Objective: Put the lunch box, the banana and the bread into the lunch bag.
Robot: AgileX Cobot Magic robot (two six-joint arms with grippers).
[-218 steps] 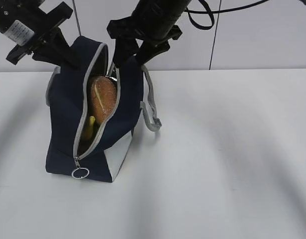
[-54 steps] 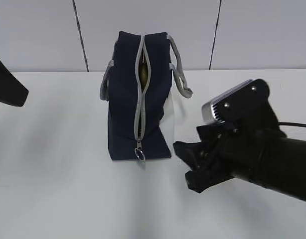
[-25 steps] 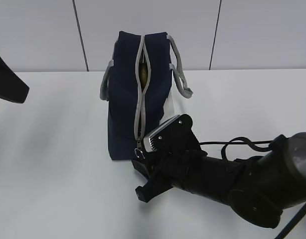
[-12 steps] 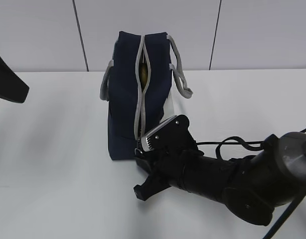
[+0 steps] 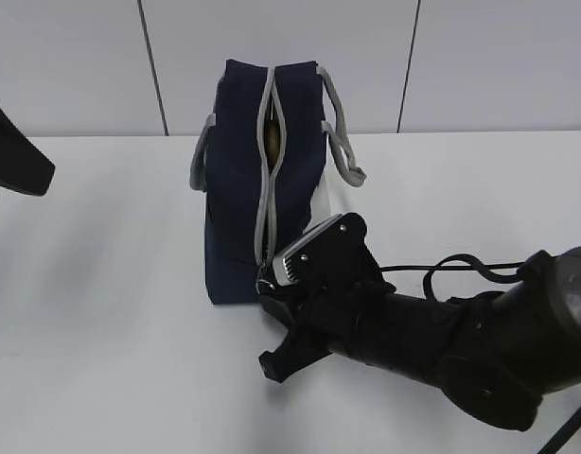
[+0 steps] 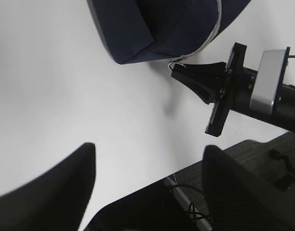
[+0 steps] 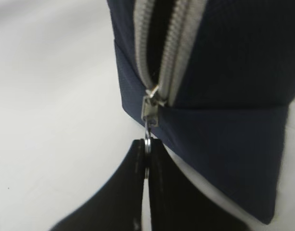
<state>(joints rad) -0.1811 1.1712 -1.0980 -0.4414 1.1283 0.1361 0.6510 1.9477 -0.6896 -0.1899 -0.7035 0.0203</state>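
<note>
The lunch bag [image 5: 262,189] stands upright on the bench [image 5: 101,331], centre-left of the exterior frame, its zipper track running vertically up from the ring pull [image 7: 147,143] at the base. The right claw [image 7: 147,166], directly below that ring, is pinched shut on it. The left claw [image 6: 147,192] hangs well apart at far left, jaws spread, empty.

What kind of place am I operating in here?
Probably a lab or test bench: a bare white tabletop, plain grey wall panels, and only the navy-blue fabric lunch bag on it.
</note>
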